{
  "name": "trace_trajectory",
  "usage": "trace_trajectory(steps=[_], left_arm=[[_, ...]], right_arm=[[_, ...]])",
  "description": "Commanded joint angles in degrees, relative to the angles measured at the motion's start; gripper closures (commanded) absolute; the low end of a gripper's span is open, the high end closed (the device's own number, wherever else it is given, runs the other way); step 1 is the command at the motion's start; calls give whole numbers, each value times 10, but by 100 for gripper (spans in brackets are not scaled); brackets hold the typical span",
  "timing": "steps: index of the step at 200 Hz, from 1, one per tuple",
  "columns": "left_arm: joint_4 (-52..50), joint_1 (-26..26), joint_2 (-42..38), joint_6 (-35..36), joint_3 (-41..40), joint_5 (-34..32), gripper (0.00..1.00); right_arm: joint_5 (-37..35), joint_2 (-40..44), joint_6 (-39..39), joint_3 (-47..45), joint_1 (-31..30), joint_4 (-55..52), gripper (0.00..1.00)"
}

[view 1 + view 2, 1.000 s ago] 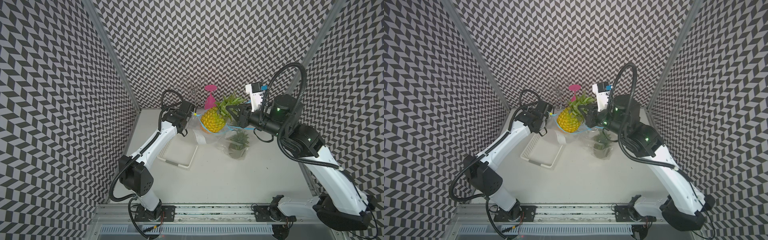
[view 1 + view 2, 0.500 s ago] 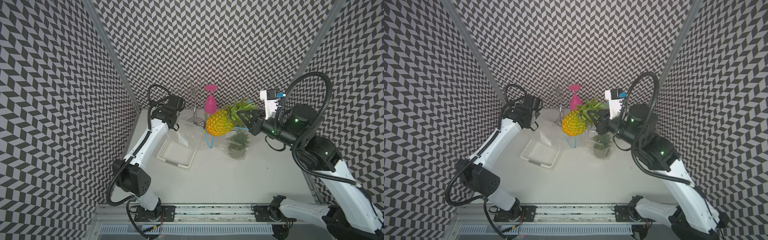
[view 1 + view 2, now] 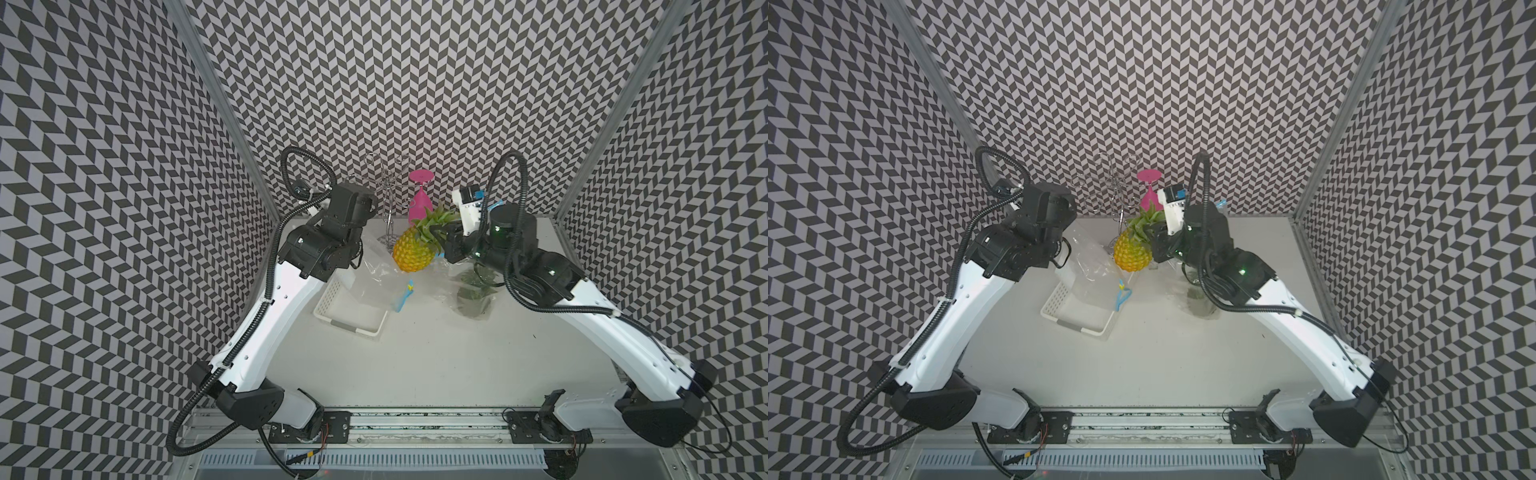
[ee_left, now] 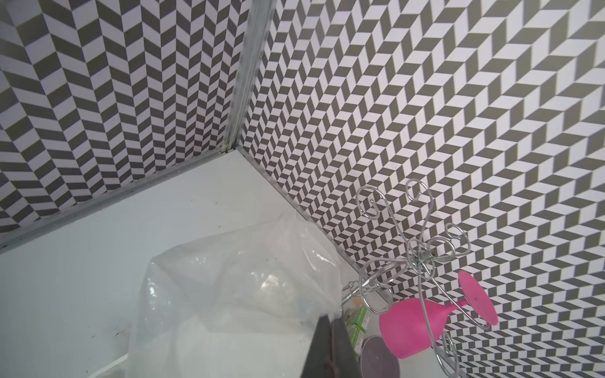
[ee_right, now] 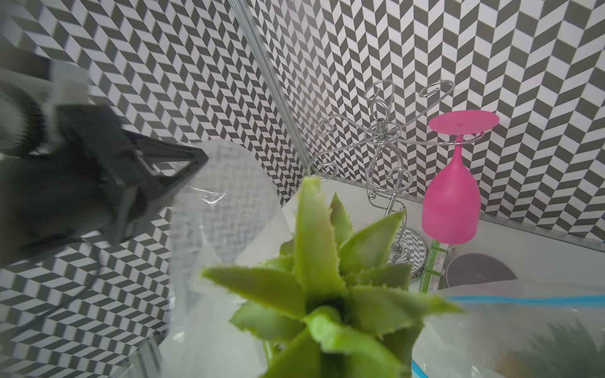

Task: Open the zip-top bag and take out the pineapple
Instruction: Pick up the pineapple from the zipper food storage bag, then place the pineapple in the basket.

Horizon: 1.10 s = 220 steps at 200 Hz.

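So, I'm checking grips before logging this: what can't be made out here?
The right pincer: tips buried in the pineapple leaves in both top views, outside the frame in the right wrist view.
The left pincer: cut off by the frame edge in the left wrist view, blurred in the right wrist view.
The second bag: contents partly under the right arm in both top views, blurred in the right wrist view.

Bright, even light; blurred wrist-view foregrounds

links [image 3: 266,316]: white shells | joints [image 3: 316,249]: black housings | cables [image 3: 582,308]: black corrugated hoses | LEDs [image 3: 495,227]: green
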<state>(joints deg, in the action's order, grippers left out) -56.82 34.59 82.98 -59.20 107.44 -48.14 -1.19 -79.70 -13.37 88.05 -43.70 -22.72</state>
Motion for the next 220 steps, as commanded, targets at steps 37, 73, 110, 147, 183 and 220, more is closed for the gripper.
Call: trace_trajectory(steps=[37,73,110,147,183,220], left_arm=[[-67,20,-65,0,-54,-100,100],[-100,26,-100,-9,-77,-95,100],[-114,26,-125,-10,-96,-83,100],[-112,26,-141,2,-110,-75,100],[-112,27,-143,5,-111,-58,100],[-110,27,-148,5,-122,-50,100]], right_arm=[[-76,-102,68,-51,-87,297,100],[-106,-147,59,-130,-95,451,100],[-114,-208,53,-142,-95,529,100],[-143,-290,53,-73,-94,494,100],[-182,-347,62,-26,-93,477,100],[-196,-397,72,37,-90,432,100]])
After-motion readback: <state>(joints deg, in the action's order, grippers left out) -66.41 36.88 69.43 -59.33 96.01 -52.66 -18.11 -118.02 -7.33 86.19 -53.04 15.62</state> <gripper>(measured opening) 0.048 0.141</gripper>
